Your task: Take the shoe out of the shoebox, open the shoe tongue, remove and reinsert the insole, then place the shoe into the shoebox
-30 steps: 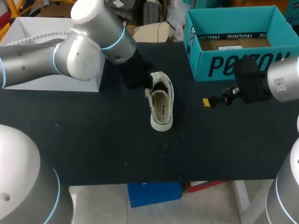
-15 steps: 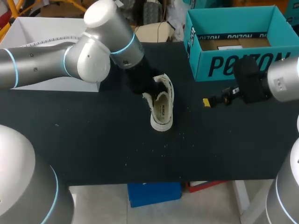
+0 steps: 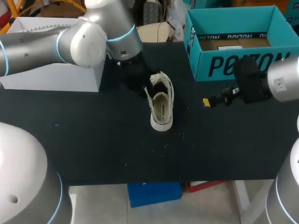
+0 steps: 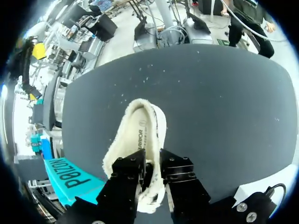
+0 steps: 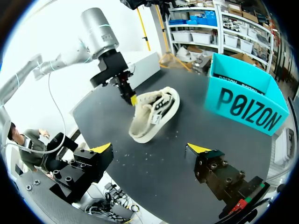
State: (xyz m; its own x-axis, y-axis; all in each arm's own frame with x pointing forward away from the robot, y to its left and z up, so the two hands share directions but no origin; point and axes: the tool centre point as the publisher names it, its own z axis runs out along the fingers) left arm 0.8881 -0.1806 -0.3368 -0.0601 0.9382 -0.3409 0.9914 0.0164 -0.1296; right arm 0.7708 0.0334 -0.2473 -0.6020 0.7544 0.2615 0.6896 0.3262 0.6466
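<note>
While the white shoe (image 3: 161,105) lies on the dark surface (image 3: 93,140), outside the teal shoebox (image 3: 233,65), its heel faces the robot and its toe points toward the far edge. The insole (image 3: 163,108) shows inside the opening. From the right wrist view the shoe looks tipped a little, its opening turned toward the left arm (image 3: 79,37).

The left arm reaches in over the far left part of the surface, and the left jaws are at the shoe's left flank by the laces. They are nearly closed, and the left fingers (image 4: 128,175) pinch a pale edge of the upper from both sides. Whether that edge is the tongue or the side wall cannot be told.

The right arm (image 3: 275,86) hangs over the right part of the surface, just in front of the shoebox and well apart from the shoe. The right jaws stand wide open and hold nothing, with the right fingers (image 5: 88,168) spread over bare surface.

The shoebox stands upright and open at the far right. A white box (image 3: 51,77) sits at the far left, beneath the left arm.
</note>
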